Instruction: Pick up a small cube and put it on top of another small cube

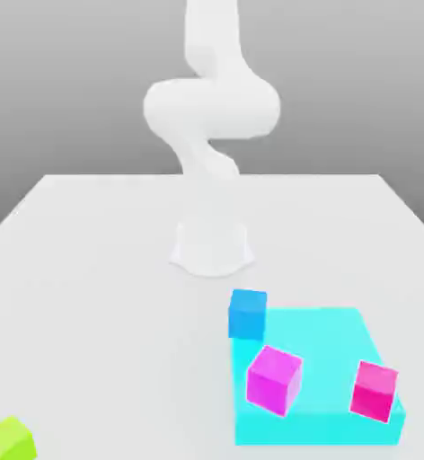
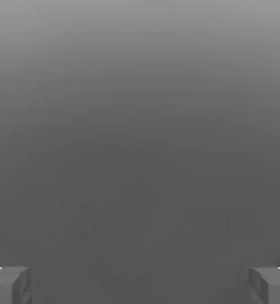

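Observation:
The small lime-green cube (image 1: pixel 7 439) lies on the white table at the near corner on the exterior view's left. The small bright-blue cube (image 1: pixel 248 314) rests on the far corner of a flat cyan slab (image 1: pixel 328 337). In the hand view my gripper (image 2: pixel 140 285) is open, its two grey fingertips (image 2: pixel 9 284) set wide apart with nothing between them, facing plain grey background. The white arm (image 1: pixel 211 108) rises from its base (image 1: pixel 211 247) at the table's middle, far from both cubes.
On the cyan slab sit a magenta cube (image 1: pixel 274 378) and a pink-red cube (image 1: pixel 375 390). The white table (image 1: pixel 90 296) stretches wide between the base and the lime-green cube.

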Available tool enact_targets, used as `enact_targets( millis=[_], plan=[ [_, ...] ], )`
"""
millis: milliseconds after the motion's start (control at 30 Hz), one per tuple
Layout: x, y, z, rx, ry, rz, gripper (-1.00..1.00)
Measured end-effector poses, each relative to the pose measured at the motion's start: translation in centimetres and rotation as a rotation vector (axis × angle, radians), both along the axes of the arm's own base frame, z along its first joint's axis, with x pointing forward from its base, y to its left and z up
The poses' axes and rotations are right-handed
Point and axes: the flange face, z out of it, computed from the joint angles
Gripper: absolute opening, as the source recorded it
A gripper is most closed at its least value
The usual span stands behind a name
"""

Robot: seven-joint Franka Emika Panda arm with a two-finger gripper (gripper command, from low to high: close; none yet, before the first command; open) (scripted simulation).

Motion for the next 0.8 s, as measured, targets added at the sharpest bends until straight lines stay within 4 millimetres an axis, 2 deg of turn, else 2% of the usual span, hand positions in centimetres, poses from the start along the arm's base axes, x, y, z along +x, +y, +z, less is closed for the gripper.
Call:
enact_targets(
  millis=[200,400,600,667,800],
  plan=[
    [6.9,-4.3,-7.6,0.063,0.146,-0.094,0.0],
    [11.6,-9.1,-16.5,0.118,0.284,-0.199,0.0],
    [14.0,-14.4,-26.4,0.167,0.42,-0.32,0.0],
    [14.2,-16.4,-29.8,0.182,0.464,-0.367,0.0],
    [14.1,-19.2,-36.8,0.203,0.555,-0.439,0.0]
  ],
)
